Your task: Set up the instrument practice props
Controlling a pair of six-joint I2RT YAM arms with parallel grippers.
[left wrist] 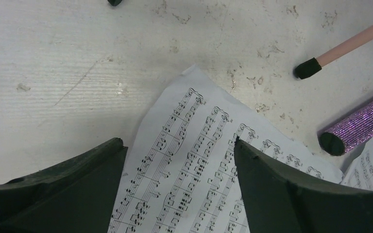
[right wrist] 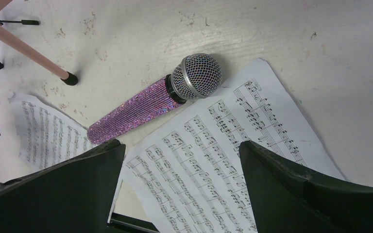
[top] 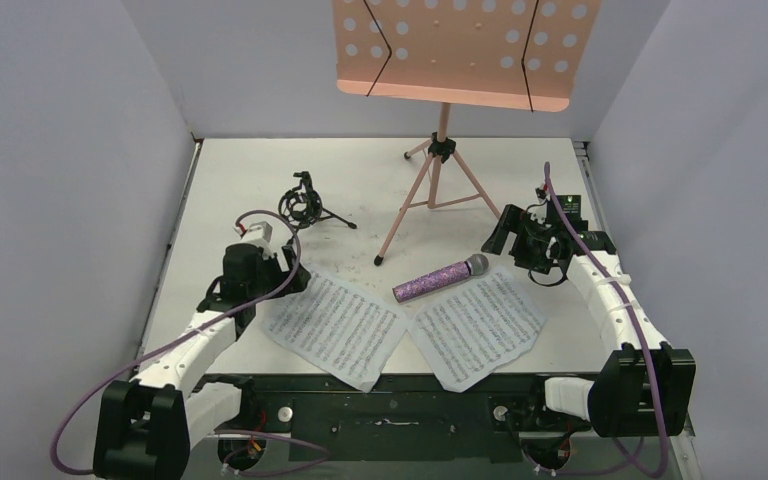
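Note:
The pink perforated music stand (top: 465, 45) stands at the back on tripod legs (top: 430, 185). Two white sheet-music pages lie flat near the front: the left page (top: 335, 325) and the right page (top: 478, 325). The purple glitter microphone (top: 440, 279) with silver head lies behind them on the table. The small black shock-mount tripod (top: 307, 203) stands at back left. My left gripper (top: 290, 270) is open and empty above the left page's (left wrist: 184, 160) top corner. My right gripper (top: 505, 235) is open and empty above the right page (right wrist: 213, 160), beside the microphone (right wrist: 155, 104).
Grey walls enclose the white table (top: 240, 180) on three sides. A stand leg's black foot (left wrist: 306, 69) rests near the left page's corner. The black base rail (top: 390, 410) runs along the near edge.

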